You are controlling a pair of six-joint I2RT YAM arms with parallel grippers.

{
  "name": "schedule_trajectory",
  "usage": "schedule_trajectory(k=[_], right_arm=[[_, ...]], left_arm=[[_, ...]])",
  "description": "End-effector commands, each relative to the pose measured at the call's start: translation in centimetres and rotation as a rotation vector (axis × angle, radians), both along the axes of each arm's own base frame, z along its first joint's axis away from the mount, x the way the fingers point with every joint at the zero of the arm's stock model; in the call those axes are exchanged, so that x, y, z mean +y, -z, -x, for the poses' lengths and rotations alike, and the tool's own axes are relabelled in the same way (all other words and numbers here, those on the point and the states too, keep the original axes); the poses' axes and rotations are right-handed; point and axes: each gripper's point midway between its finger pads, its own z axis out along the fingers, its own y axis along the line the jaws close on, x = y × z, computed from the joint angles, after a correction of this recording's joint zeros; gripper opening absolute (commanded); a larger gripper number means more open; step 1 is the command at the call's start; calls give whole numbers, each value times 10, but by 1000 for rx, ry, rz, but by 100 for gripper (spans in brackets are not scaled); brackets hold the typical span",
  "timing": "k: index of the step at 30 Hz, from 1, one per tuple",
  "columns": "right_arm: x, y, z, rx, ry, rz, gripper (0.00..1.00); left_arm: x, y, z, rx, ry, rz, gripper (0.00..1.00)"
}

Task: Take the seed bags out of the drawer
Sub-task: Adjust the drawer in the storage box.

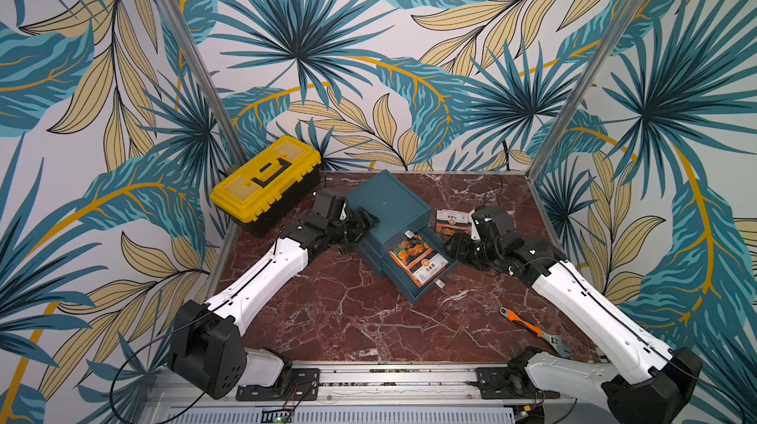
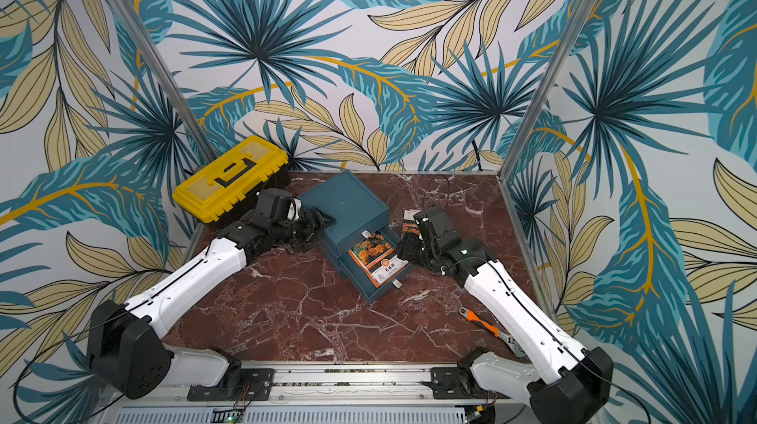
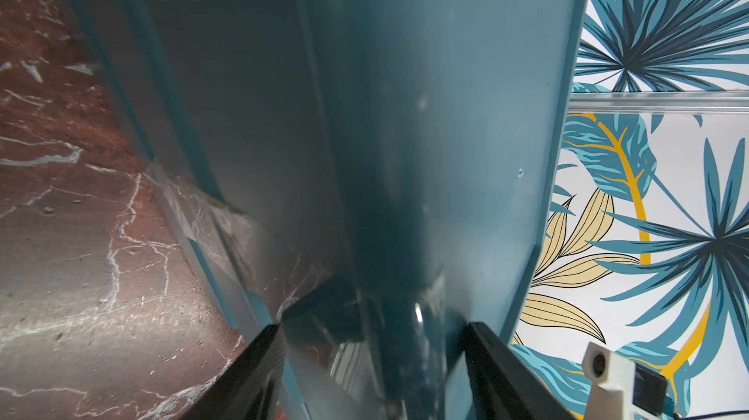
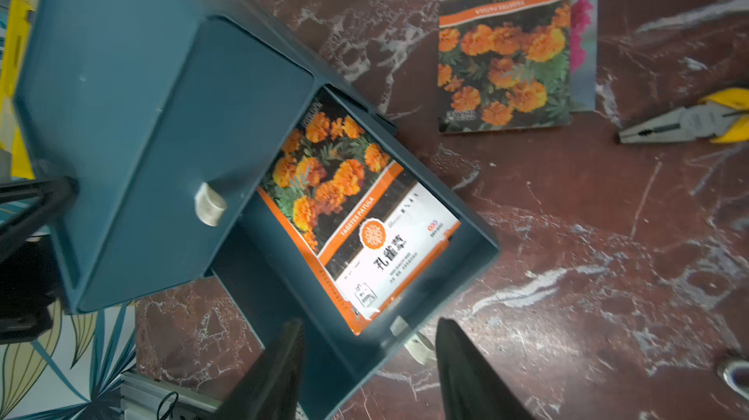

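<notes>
A teal drawer cabinet (image 1: 385, 201) stands mid-table with its lower drawer (image 1: 413, 297) pulled out. One seed bag (image 1: 418, 262) (image 4: 356, 211) with orange flowers lies face up inside it. Two more seed bags lie on the table right of the cabinet: an orange one (image 4: 502, 53) (image 1: 450, 219) on top of a pink one (image 4: 583, 32). My left gripper (image 1: 368, 219) (image 3: 371, 324) is part open at the cabinet's left top edge. My right gripper (image 1: 450, 246) (image 4: 369, 341) is open above the drawer's right front corner, with nothing between its fingers.
A yellow toolbox (image 1: 266, 178) sits at the back left, close to the left arm. An orange-handled wrench (image 1: 528, 325) lies at the front right beside the right arm. Yellow-handled pliers (image 4: 689, 122) lie near the loose seed bags. The upper drawer (image 4: 170, 162) is closed.
</notes>
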Motion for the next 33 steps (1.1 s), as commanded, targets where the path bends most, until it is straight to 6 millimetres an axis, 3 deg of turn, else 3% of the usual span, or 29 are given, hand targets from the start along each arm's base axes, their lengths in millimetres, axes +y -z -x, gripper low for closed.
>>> schedule_trajectory(k=[1,16,33], right_arm=[[-15,25,18,102,48,43,55],[-11,59,8,232,104,79,49],[-4,69,-3,254,143,35,33]], left_arm=[[-1,1,-6,-4,-1,1,74],[-1,1,-4,-7,3,6,74],[-2,6,-4,-2,5,12,74]])
